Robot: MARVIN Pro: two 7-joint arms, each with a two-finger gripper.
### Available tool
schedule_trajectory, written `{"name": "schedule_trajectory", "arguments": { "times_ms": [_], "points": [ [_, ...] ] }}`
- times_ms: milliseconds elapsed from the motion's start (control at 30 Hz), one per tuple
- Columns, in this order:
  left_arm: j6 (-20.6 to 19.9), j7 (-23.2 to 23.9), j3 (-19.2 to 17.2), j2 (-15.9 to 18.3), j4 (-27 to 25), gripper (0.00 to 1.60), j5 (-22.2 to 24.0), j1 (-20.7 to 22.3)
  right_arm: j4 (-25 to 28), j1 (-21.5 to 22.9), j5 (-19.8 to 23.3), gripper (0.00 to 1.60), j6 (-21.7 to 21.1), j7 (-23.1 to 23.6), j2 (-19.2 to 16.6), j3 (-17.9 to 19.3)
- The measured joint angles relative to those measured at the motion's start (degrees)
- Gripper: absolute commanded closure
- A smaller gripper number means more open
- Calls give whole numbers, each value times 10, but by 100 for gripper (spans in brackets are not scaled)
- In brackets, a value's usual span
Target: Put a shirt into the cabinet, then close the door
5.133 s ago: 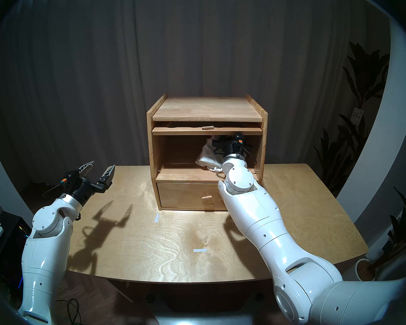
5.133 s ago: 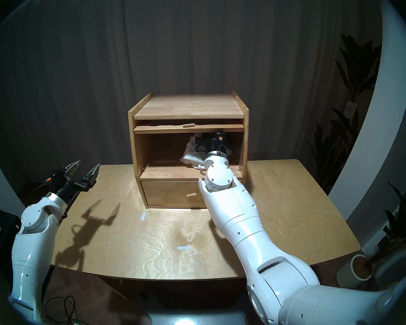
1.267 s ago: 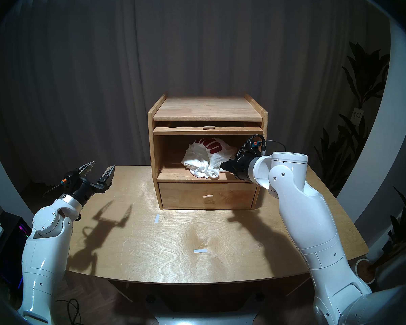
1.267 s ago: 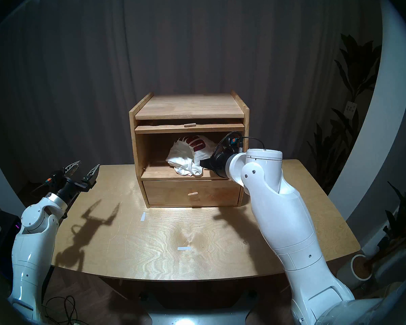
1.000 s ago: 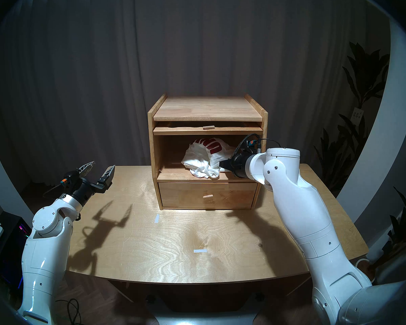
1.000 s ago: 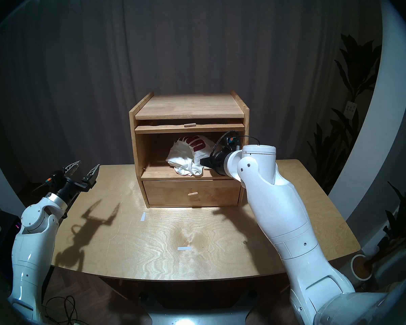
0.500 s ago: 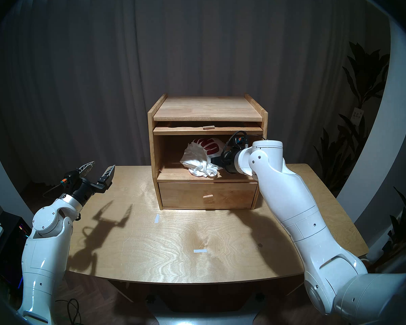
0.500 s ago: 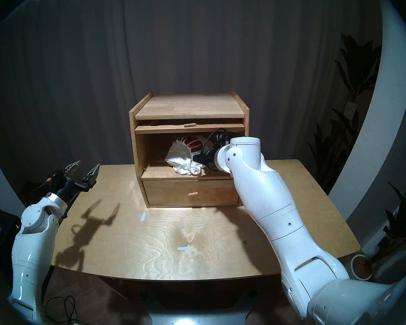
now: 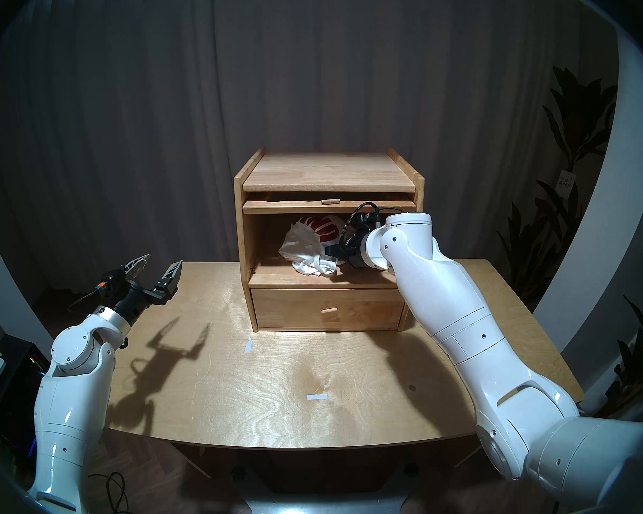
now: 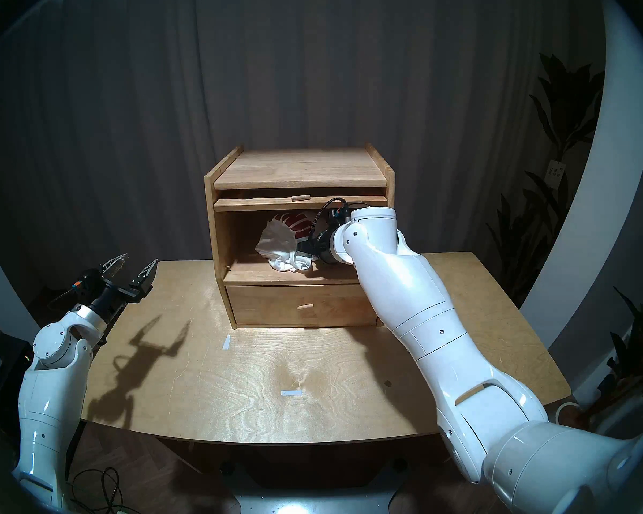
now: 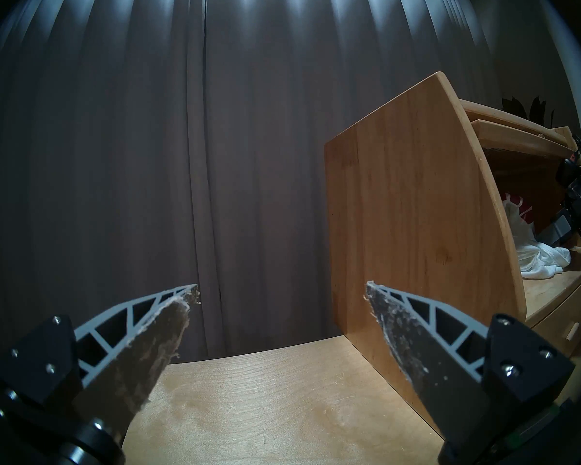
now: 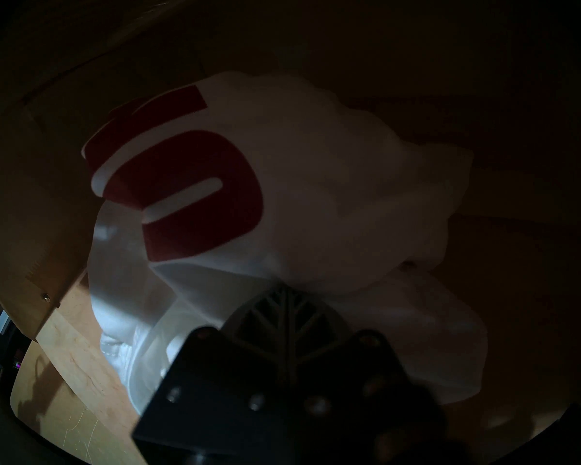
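The white shirt with red letters lies bunched in the upper compartment of the wooden cabinet. My right gripper reaches in from the right, shut, its tips pressed against the cloth; the right wrist view shows the two fingers together against the shirt. The door lies flat under the cabinet top, its peg handle pointing forward, and the compartment is open. My left gripper is open and empty above the table's left side, facing the cabinet's side wall.
The lower drawer with its peg is shut. The cabinet stands at the back of the wooden table, which has two white tape marks. Dark curtains hang behind. Plants stand at the right.
My right gripper has moved left into the compartment, pushing the shirt left and deeper. The shirt is more bunched. The left arm has not moved.
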State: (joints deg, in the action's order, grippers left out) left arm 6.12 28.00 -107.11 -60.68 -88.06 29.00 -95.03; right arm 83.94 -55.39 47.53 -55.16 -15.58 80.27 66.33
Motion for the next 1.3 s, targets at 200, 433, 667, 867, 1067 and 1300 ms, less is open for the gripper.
{"name": "schedule_trajectory", "arguments": {
  "times_ms": [200, 433, 667, 867, 1067, 1300],
  "points": [
    [0, 0, 0, 0, 0, 0, 0, 0, 45, -20, 23, 0, 0, -20, -1, 5],
    [0, 0, 0, 0, 0, 0, 0, 0, 97, -42, 41, 0, 0, -61, -20, 21],
    [0, 0, 0, 0, 0, 0, 0, 0, 151, -60, 57, 160, 0, -96, -28, 28],
    [0, 0, 0, 0, 0, 0, 0, 0, 194, -73, 45, 160, 5, -140, -12, 0],
    [0, 0, 0, 0, 0, 0, 0, 0, 235, -102, -10, 160, 52, -202, 0, -45],
    [0, 0, 0, 0, 1, 0, 0, 0, 207, -150, -82, 160, 116, -266, 4, -84]
  ]
}}
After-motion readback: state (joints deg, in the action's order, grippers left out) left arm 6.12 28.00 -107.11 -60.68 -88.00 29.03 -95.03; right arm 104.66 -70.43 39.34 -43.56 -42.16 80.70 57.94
